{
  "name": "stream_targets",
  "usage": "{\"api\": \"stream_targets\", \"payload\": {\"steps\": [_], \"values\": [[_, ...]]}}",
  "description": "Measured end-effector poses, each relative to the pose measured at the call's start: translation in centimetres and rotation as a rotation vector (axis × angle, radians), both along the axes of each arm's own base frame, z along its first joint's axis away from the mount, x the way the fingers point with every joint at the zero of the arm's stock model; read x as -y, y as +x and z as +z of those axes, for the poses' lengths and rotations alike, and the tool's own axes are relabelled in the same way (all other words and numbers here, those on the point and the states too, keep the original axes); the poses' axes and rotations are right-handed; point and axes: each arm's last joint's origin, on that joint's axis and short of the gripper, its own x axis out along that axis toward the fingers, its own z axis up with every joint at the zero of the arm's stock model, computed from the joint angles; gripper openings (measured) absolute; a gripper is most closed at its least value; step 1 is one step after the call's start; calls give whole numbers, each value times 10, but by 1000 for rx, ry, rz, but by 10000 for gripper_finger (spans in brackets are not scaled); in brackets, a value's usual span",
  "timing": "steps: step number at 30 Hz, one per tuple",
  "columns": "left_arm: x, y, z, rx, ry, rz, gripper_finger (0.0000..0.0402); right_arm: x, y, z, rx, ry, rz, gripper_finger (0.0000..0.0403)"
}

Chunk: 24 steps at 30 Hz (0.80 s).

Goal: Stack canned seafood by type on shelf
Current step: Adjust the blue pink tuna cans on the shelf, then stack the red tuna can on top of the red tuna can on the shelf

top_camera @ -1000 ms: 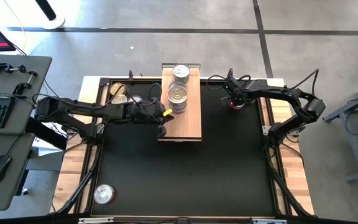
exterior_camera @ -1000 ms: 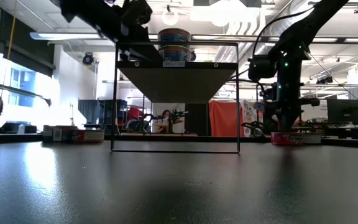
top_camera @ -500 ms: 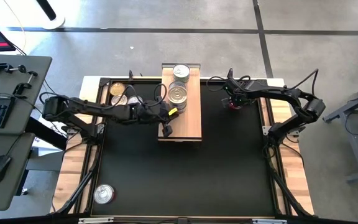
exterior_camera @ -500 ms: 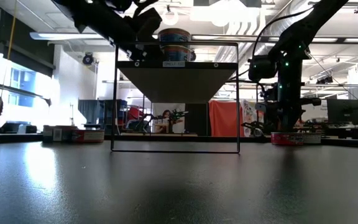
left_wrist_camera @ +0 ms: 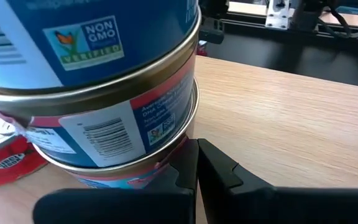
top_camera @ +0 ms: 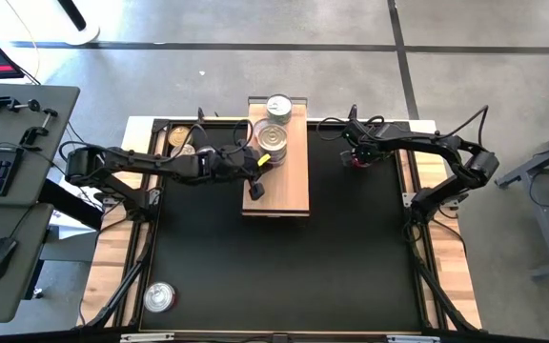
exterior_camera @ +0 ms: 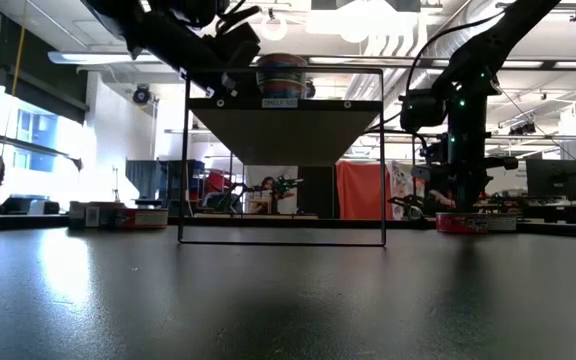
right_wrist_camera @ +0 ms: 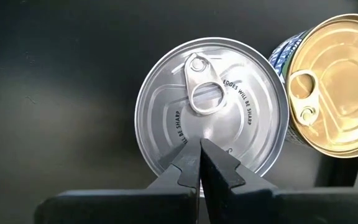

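The shelf [top_camera: 279, 181] is a light-wood plank raised on a black wire frame [exterior_camera: 286, 103]. On it stand a stack of tins [top_camera: 272, 138] [left_wrist_camera: 98, 93] and, behind it, another tin [top_camera: 277, 107]. My left gripper [top_camera: 261, 167] [left_wrist_camera: 197, 163] is shut, low over the plank at the stack's near side. My right gripper [top_camera: 355, 152] [right_wrist_camera: 199, 155] is shut, pointing steeply down over a silver-lidded tin [right_wrist_camera: 210, 106] with a red side [exterior_camera: 463, 222] on the black mat. A gold-lidded tin [right_wrist_camera: 334, 87] lies beside it. My left gripper has its shut fingertips [left_wrist_camera: 185, 165] at the foot of the stack [left_wrist_camera: 160, 163], coming nearly level along the plank; whether they touch the lowest tin I cannot tell. My right gripper has its shut fingertips [right_wrist_camera: 188, 163] over the silver lid's inner part, from above; whether they touch it I cannot tell.
More tins lie at the table's far left [top_camera: 184, 143] [exterior_camera: 118, 215], and one stands alone at the near left corner [top_camera: 158, 297]. The near half of the plank [top_camera: 284, 195] is bare wood. The black mat [top_camera: 284, 267] spreads in front of the shelf.
My left gripper has gone toward the table's right edge and a little toward the far edge, out over the plank and up to the stack of tins, sinking slightly. My right gripper has kept still over the silver-lidded tin.
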Motion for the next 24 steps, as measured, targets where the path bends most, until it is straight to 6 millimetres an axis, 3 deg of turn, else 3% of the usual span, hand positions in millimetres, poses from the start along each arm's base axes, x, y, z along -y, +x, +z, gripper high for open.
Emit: {"api": "stream_targets", "payload": {"steps": [4, 10, 17, 24], "values": [[2, 0, 1, 7, -18, -37, 0, 0, 0, 0, -1, 0, 1, 0], [24, -9, 20, 48, -32, -116, 0, 0, 0, 0, -5, -4, 2, 0], [52, -50, 60, 82, -57, -44, 0, 0, -1, 0, -38, -16, 17, 0], [70, -83, 72, 98, -101, 123, 0, 1, -1, -2, -15, -48, -32, 0]]}}
